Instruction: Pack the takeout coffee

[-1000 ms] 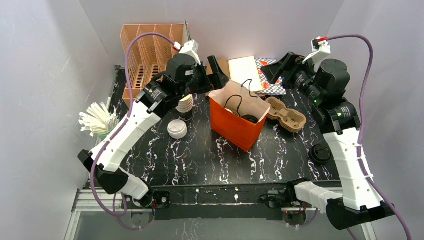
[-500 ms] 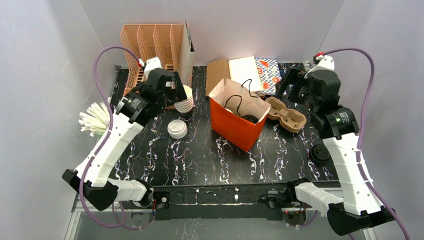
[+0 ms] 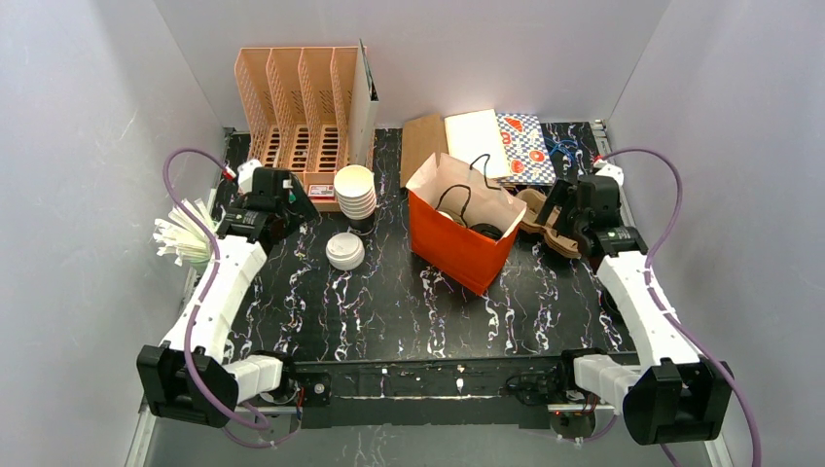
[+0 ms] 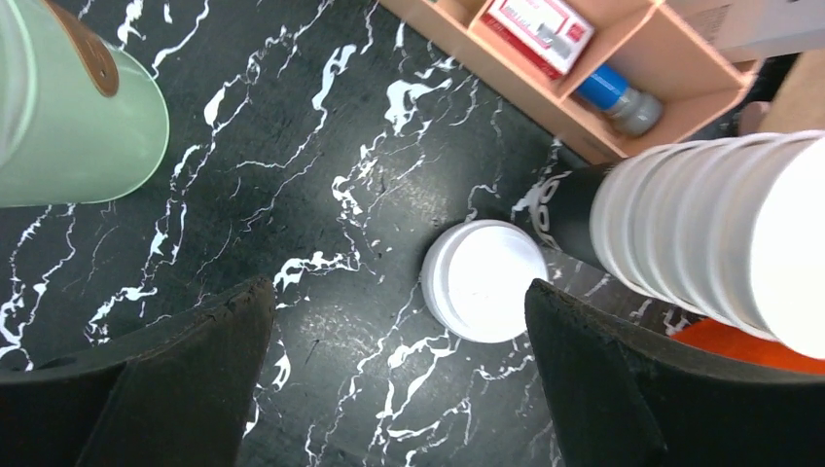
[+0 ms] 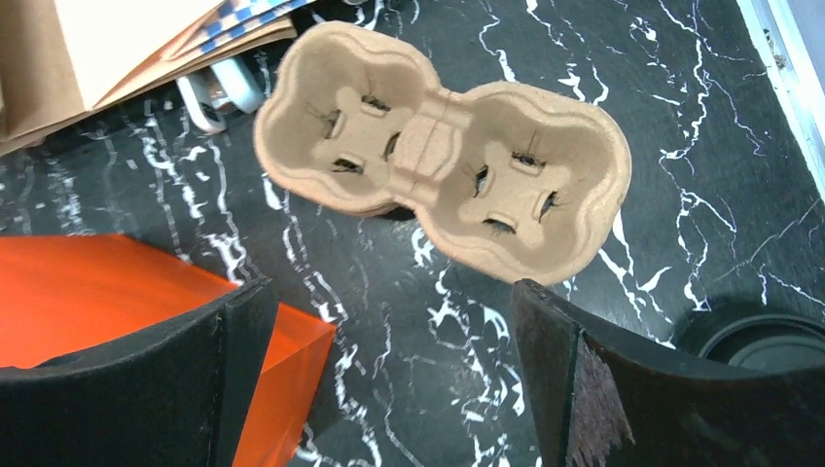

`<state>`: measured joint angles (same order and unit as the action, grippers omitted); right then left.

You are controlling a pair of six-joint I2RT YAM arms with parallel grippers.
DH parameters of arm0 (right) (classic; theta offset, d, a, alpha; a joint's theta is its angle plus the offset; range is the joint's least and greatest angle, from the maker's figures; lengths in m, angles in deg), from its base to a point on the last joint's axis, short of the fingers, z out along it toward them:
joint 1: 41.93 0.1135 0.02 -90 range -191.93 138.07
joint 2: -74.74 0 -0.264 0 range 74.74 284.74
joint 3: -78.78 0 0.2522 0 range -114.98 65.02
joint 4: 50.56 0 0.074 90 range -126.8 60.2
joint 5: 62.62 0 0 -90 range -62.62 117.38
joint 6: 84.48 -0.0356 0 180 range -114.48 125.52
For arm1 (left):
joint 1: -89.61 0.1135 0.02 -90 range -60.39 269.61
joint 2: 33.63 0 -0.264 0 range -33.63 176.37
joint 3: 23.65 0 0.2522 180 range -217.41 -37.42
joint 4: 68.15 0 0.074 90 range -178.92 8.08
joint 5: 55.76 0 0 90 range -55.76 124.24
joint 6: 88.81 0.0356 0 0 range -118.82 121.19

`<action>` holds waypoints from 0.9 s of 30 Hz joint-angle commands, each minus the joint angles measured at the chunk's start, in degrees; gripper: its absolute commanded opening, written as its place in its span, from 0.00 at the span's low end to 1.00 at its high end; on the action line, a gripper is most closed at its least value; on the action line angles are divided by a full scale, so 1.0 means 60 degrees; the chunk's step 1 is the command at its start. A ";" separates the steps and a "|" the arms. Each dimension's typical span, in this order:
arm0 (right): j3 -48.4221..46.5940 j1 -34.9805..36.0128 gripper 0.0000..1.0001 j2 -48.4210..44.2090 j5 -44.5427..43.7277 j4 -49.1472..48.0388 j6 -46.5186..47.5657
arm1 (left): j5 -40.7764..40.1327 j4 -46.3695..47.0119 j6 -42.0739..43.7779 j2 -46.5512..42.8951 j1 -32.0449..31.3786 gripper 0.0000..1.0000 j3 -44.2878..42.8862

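The orange paper bag [image 3: 457, 243] stands open at the table's middle. Inside it I see a white lid [image 3: 448, 216] and a black lid [image 3: 484, 232] of the takeout coffee cups; their green bodies are hidden. My left gripper [image 3: 296, 201] is open and empty, left of the white cup stack [image 3: 355, 191]; in the left wrist view it [image 4: 399, 379] hovers over bare table near the loose white lid [image 4: 484, 281]. My right gripper [image 3: 553, 216] is open and empty by the bag's right side; in the right wrist view it [image 5: 389, 379] sits between the bag's corner [image 5: 117, 331] and the cardboard cup carrier [image 5: 443, 156].
A peach file rack [image 3: 302, 102] stands at the back left. A mint holder [image 4: 68, 107] with white straws [image 3: 185, 233] is at the left edge. Paper sheets and cards [image 3: 477, 136] lie behind the bag. A loose black lid [image 5: 769, 341] lies at the right.
Both arms have pulled away from above the bag, outward and down. The left gripper is now left of the cup stack, the right one by the cup carrier.
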<state>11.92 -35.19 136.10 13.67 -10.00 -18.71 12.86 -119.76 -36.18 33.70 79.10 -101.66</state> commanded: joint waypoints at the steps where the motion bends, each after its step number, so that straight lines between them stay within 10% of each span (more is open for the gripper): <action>1: 0.1001 -0.0040 0.98 0.0019 -0.0856 -0.2249 0.0524 | -0.0576 0.1884 -0.0138 -0.0185 0.0113 0.98 0.1142; 14: 0.6868 -0.0163 0.98 -0.0304 0.1371 -1.1185 0.3699 | -0.1364 0.8241 0.4266 -0.0504 0.0116 0.98 0.5510; 27: 0.6684 -0.1027 0.98 0.3964 0.2551 -1.5433 0.3783 | 0.0189 1.3723 0.5177 0.1051 0.1222 0.98 0.7841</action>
<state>55.17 -41.29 154.31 24.55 -89.93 2.19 9.38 -53.51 -4.92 38.66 82.67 -58.32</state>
